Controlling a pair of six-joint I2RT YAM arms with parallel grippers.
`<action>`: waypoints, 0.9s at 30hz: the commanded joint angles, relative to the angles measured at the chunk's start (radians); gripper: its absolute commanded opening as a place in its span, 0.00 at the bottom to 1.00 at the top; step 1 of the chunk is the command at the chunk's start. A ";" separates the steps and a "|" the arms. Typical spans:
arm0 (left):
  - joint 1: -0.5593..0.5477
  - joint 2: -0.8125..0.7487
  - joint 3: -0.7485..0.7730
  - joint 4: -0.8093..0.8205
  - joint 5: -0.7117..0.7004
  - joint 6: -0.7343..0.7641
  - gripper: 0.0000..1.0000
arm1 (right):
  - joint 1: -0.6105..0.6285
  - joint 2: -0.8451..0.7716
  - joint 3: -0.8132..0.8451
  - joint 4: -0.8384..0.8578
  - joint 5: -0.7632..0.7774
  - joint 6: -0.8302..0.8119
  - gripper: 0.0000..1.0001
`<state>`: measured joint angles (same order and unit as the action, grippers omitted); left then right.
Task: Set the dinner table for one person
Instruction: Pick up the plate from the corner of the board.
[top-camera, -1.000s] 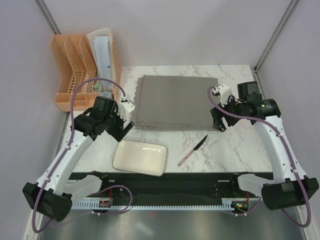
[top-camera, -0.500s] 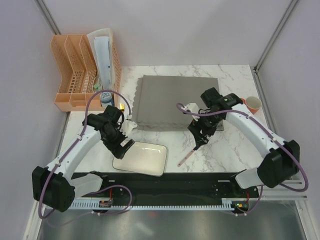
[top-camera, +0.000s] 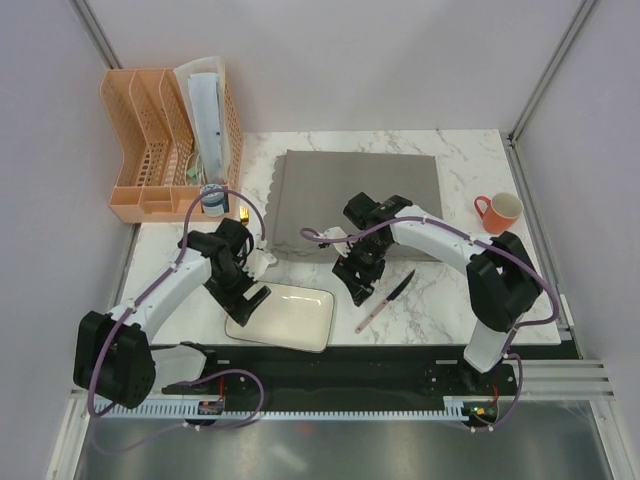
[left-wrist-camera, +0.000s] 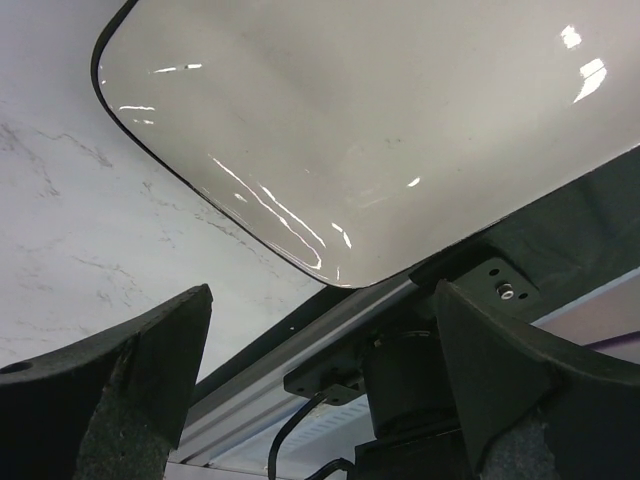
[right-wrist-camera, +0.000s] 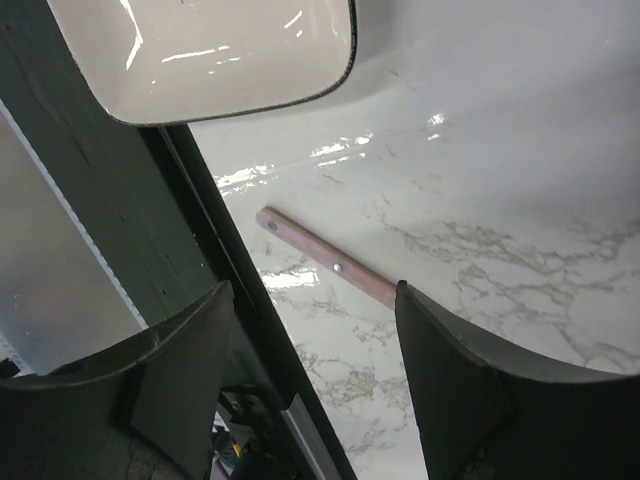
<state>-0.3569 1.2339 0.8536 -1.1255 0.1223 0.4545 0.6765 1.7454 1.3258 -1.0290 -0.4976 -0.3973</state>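
Observation:
The white marble dinner table (top-camera: 460, 300) carries a grey scallop-edged placemat (top-camera: 330, 190) at the back. A white rectangular plate (top-camera: 290, 318) lies at the near edge and shows in the left wrist view (left-wrist-camera: 350, 140) and the right wrist view (right-wrist-camera: 200, 50). A knife with a wooden handle (top-camera: 385, 301) lies right of the plate; its handle shows in the right wrist view (right-wrist-camera: 325, 260). My left gripper (top-camera: 248, 298) is open and empty over the plate's left end. My right gripper (top-camera: 356, 285) is open and empty between plate and knife. An orange mug (top-camera: 501, 210) stands at the right.
An orange file rack (top-camera: 165, 140) holding papers stands on the table's back left corner. A small patterned cup (top-camera: 212, 197) sits beside it. The arms' black base rail (top-camera: 330, 365) runs along the near edge. Grey walls close in the left and right sides.
My right gripper has swung left and down from the placemat's right side to the spot between plate and knife, uncovering the mug. My left gripper has lowered over the plate's left end.

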 joint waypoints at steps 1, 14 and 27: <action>0.013 -0.005 -0.033 0.085 -0.004 -0.019 1.00 | 0.015 0.026 0.004 0.059 -0.079 -0.020 0.73; 0.027 0.157 -0.011 0.230 0.030 -0.033 1.00 | 0.018 0.216 0.085 0.126 -0.341 -0.017 0.71; 0.061 0.171 -0.041 0.290 0.036 -0.028 1.00 | 0.043 0.354 0.068 0.119 -0.487 -0.071 0.72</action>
<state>-0.3000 1.4174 0.8085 -0.8680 0.1341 0.4469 0.7052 2.0701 1.3643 -0.9199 -0.9207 -0.4343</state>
